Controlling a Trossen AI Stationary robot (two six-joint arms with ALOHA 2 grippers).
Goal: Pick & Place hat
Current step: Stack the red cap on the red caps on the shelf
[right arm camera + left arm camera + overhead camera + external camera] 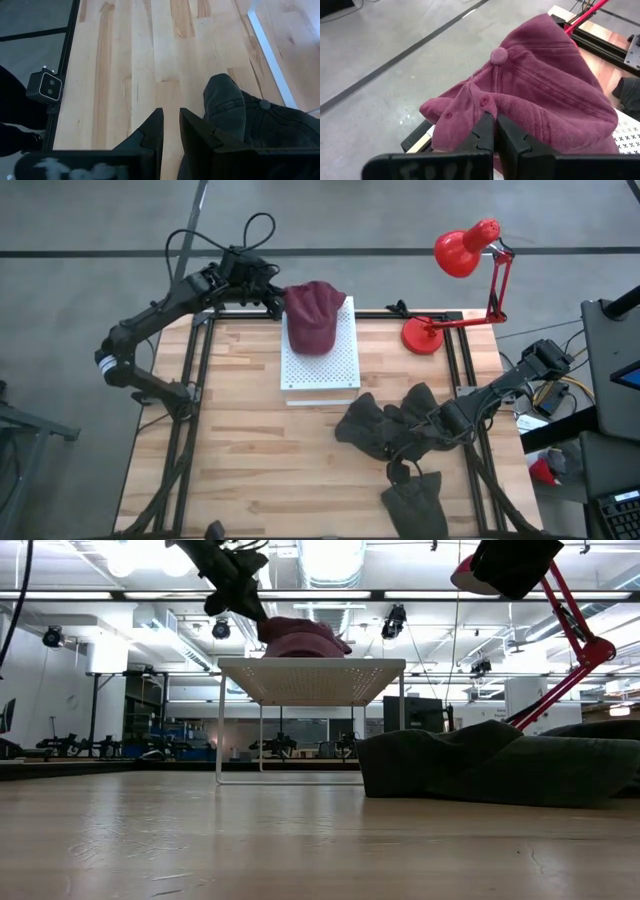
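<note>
A maroon hat (312, 315) lies on a white perforated stand (335, 365) at the table's far middle. In the low view the hat (300, 638) sits on the stand's top (310, 680). My left gripper (495, 120) is at the hat's far-left side (278, 302), shut on its cloth. My right gripper (171, 117) hangs over the table's right part (440, 425), by a heap of dark hats (390, 425). Its fingers stand a little apart over bare wood, and a dark hat (250, 120) lies beside one finger. My left gripper pinches a fold of the maroon hat's crown, next to a small eyelet, between its fingertips. The fingers slant down from the table's far left. The hat is crumpled, its top button up, and rests on the stand.
A red desk lamp (455, 255) stands at the far right, its base (422, 335) on the table beside the stand. Another dark hat (415, 500) lies near the front edge. Bare wood spreads over the table's left and near parts.
</note>
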